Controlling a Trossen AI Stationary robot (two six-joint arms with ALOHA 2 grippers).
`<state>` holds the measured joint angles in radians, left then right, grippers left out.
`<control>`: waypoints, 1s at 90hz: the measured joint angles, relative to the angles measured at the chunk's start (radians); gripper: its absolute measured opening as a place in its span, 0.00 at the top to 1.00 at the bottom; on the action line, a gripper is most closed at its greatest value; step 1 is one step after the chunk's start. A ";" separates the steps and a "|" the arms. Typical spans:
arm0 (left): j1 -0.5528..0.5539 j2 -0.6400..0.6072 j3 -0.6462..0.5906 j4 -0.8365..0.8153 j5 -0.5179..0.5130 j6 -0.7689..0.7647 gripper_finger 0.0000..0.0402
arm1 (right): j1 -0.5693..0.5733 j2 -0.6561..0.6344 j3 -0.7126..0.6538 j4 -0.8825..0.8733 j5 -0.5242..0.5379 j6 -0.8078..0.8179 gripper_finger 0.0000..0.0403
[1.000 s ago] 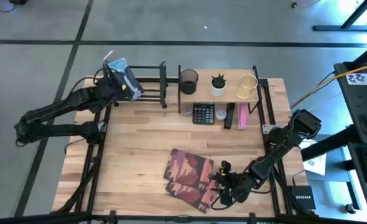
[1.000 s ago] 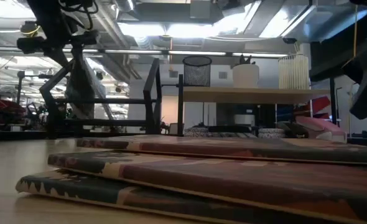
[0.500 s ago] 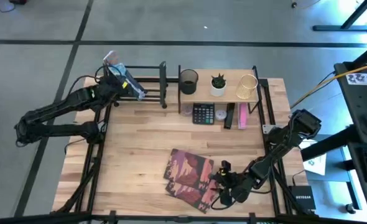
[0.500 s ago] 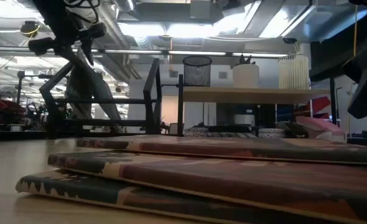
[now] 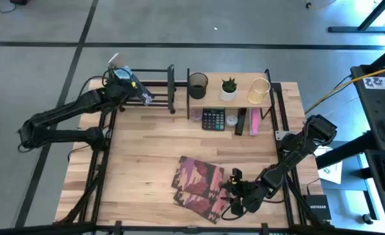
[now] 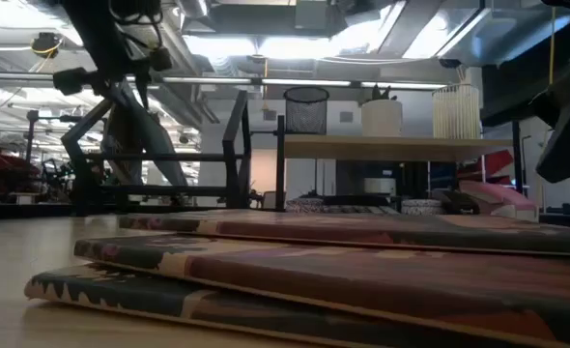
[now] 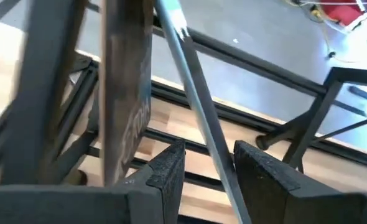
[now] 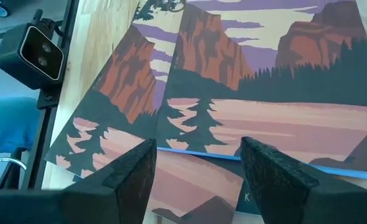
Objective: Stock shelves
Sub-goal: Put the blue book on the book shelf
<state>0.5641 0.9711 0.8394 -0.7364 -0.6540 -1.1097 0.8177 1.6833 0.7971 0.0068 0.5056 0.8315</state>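
The black metal-bar rack [image 5: 154, 85] stands at the table's far left. A thin book [image 7: 199, 112] leans in it, next to a dark upright spine [image 7: 129, 93]. My left gripper [image 7: 209, 168] is at the book's upper edge, fingers apart on either side of it. The light-wood shelf [image 5: 231, 99] stands at the far middle. A stack of landscape-cover books [image 5: 199, 186] lies flat near the table's front edge. My right gripper [image 8: 199, 165] hovers open just over their near right corner. My left gripper comes at the thin book slanting down from the near left side. The book's edge [image 7: 224, 158] runs close beside one finger [image 7: 258, 171] and clear of the other. Whether it touches that finger I cannot tell. The book's foot is in the rack.
On the shelf stand a mesh cup [image 5: 198, 85], a potted plant [image 5: 229, 88] and a gold wire basket [image 5: 260, 91]. Under it lie a calculator [image 5: 213, 119] and pink items [image 5: 253, 121]. Bare tabletop [image 5: 140, 150] stretches between the rack and the books.
My left gripper has shifted a little toward the table's far edge at the rack. The thin book has tipped from a lean to nearer upright, its top staying by the gripper and its foot lying toward the rack's right end.
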 joint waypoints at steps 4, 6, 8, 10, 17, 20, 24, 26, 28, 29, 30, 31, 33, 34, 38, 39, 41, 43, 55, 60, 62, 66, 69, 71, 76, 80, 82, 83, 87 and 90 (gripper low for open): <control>0.008 0.020 0.000 0.026 0.004 -0.004 0.70 | 0.000 0.000 0.000 0.000 0.000 0.000 0.46; 0.010 0.029 0.000 0.040 0.004 -0.005 0.70 | 0.000 0.000 0.000 0.000 0.000 0.000 0.46; 0.013 0.037 0.000 0.052 0.004 -0.006 0.70 | 0.000 0.000 0.000 0.000 0.000 0.000 0.46; 0.016 0.045 0.000 0.062 0.002 -0.009 0.70 | 0.000 0.000 0.000 0.000 0.000 0.000 0.46; 0.028 0.070 0.000 0.087 -0.002 -0.023 0.70 | 0.000 0.000 0.000 0.000 0.000 0.000 0.46; 0.034 0.076 0.000 0.094 -0.003 -0.024 0.70 | 0.000 0.000 0.000 0.000 0.000 0.000 0.46; 0.041 0.084 0.000 0.099 -0.004 -0.021 0.71 | 0.000 0.000 0.000 0.000 0.000 0.000 0.46; 0.043 0.086 0.000 0.099 -0.005 -0.016 0.72 | 0.000 0.000 0.000 0.000 0.000 0.000 0.46; 0.045 0.087 0.000 0.099 -0.007 -0.012 0.73 | 0.000 0.000 0.000 0.000 0.000 0.000 0.46; 0.046 0.087 0.000 0.099 -0.007 -0.010 0.74 | 0.000 0.000 0.000 0.000 0.000 0.000 0.46; 0.047 0.087 0.000 0.099 -0.008 -0.007 0.75 | 0.000 0.000 0.000 0.000 0.000 0.000 0.46; 0.048 0.087 0.000 0.098 -0.008 -0.005 0.76 | 0.000 0.000 0.000 0.000 0.000 0.000 0.46; 0.048 0.087 0.000 0.098 -0.012 0.003 0.78 | 0.000 0.000 0.000 0.000 0.000 0.000 0.46; 0.048 0.087 0.000 0.099 -0.014 0.009 0.79 | 0.000 0.000 0.000 0.000 0.000 0.000 0.46; 0.043 0.083 0.000 0.099 -0.029 0.026 0.84 | 0.000 0.000 0.000 0.000 0.000 -0.001 0.46; 0.042 0.082 0.000 0.098 -0.033 0.030 0.86 | 0.000 0.000 0.000 0.000 0.000 -0.002 0.46; 0.035 0.081 0.000 0.097 -0.045 0.039 0.89 | 0.000 0.000 0.000 0.000 0.000 -0.003 0.46; 0.028 0.080 0.001 0.095 -0.060 0.046 0.92 | 0.000 0.000 0.000 0.000 0.000 -0.004 0.46; -0.023 0.078 0.027 0.091 -0.177 0.103 0.98 | 0.000 0.000 0.000 0.000 0.000 -0.017 0.46; -0.044 0.078 0.045 0.088 -0.221 0.144 0.99 | 0.000 0.000 0.000 0.000 0.000 -0.018 0.46; -0.053 0.078 0.054 0.090 -0.243 0.163 0.99 | 0.000 0.000 0.000 0.000 0.000 -0.018 0.46; -0.075 0.077 0.068 0.096 -0.293 0.202 0.99 | 0.000 0.000 0.000 -0.001 0.000 -0.018 0.46; -0.090 0.076 0.076 0.097 -0.326 0.230 0.99 | 0.000 0.000 0.000 0.000 0.000 -0.018 0.46; -0.101 0.076 0.080 0.098 -0.351 0.247 0.99 | 0.000 0.000 0.000 0.000 0.000 -0.018 0.46; -0.126 0.076 0.085 0.100 -0.414 0.285 0.99 | 0.000 0.000 0.000 -0.001 0.000 -0.018 0.46; -0.146 0.076 0.085 0.099 -0.465 0.308 0.99 | 0.000 0.000 0.000 -0.001 0.001 -0.018 0.46; -0.154 0.076 0.085 0.098 -0.486 0.317 0.99 | 0.000 0.000 0.000 0.000 0.001 -0.018 0.46; -0.158 0.076 0.085 0.096 -0.496 0.325 0.99 | 0.000 0.000 0.000 0.000 0.001 -0.018 0.46; -0.169 0.076 0.084 0.094 -0.527 0.353 1.00 | 0.000 0.000 0.000 -0.001 0.000 -0.018 0.46; -0.174 0.076 0.080 0.095 -0.543 0.367 1.00 | 0.000 0.000 0.000 -0.001 0.001 -0.018 0.46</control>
<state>0.3897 1.0473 0.9196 -0.6411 -1.1968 -0.7426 0.8177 1.6833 0.7971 0.0060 0.5064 0.8131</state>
